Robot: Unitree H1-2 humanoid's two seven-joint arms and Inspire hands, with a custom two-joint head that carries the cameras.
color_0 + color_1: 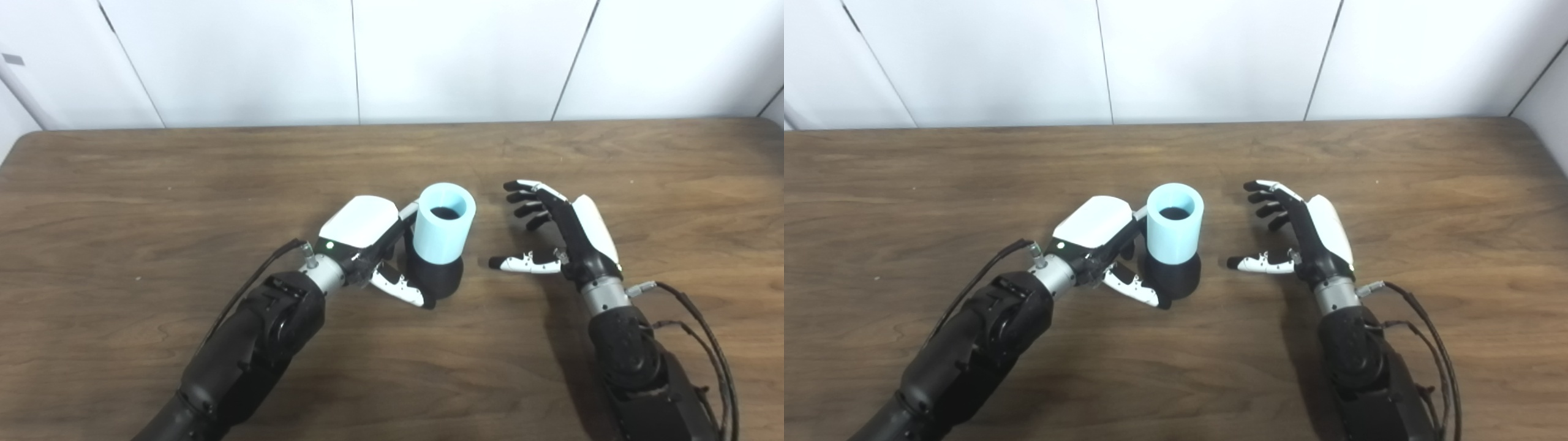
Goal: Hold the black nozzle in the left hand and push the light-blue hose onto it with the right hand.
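Wooden table (184,184) — hose (444,223) on nozzle (438,278) (left hand (367,245) gripping).

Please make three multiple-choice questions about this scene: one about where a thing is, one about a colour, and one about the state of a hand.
1. Where is the light-blue hose?
A. lying flat near the right hand
B. standing on top of the black nozzle
C. at the far edge of the table

2. What colour is the part under the hose?
A. black
B. red
C. yellow

3. What is the state of the right hand?
A. shut on the hose
B. shut on the nozzle
C. open, beside the hose

Answers: 1 B, the hose sits upright over the nozzle. 2 A, the base is black. 3 C, its fingers are spread and touch nothing, while the left hand is around the nozzle.
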